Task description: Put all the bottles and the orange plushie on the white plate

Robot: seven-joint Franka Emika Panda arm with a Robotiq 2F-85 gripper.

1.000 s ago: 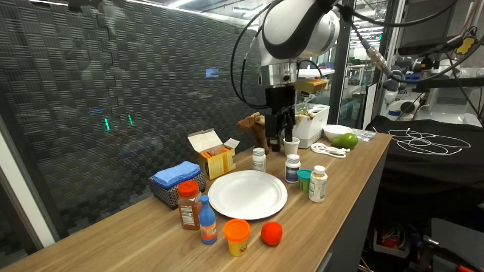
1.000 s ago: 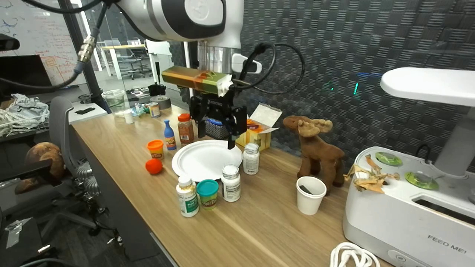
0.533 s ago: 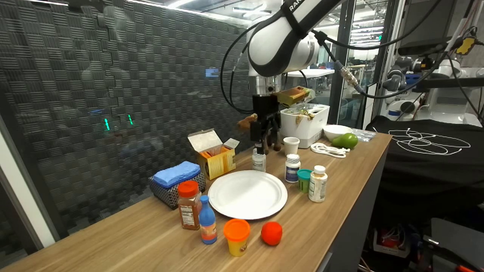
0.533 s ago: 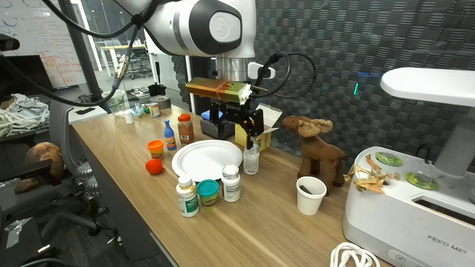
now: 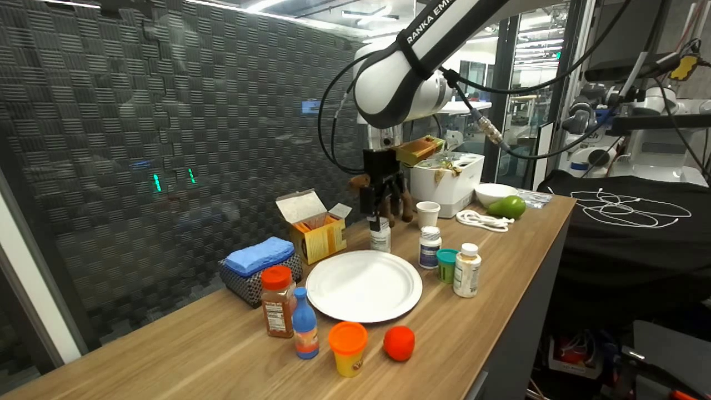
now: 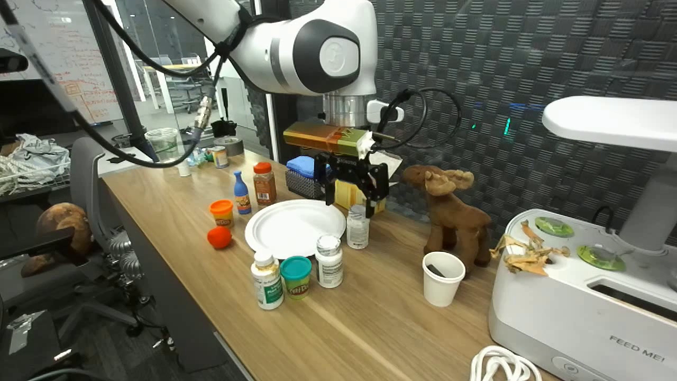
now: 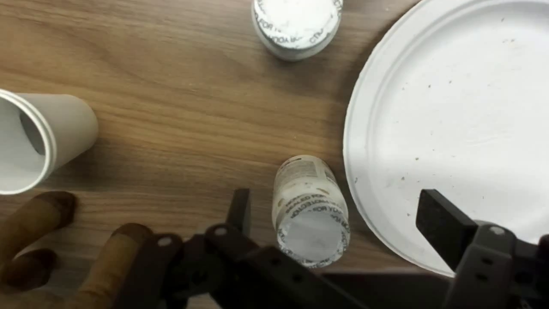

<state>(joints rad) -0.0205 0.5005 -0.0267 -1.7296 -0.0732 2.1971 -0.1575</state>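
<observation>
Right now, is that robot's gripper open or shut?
Open: in the wrist view the gripper has its fingers well apart, and a white-topped bottle shows between them with a gap on each side.

I have free air over most of the white plate (image 5: pixel 364 286). Just beside its rim, a pill bottle (image 7: pixel 312 214) shows between my jaws; a second bottle (image 5: pixel 430 250) and the yellow carton (image 5: pixel 322 241) stand near the plate, the paper cup (image 7: pixel 70 124) well apart across bare tabletop (image 7: pixel 184 111).
</observation>
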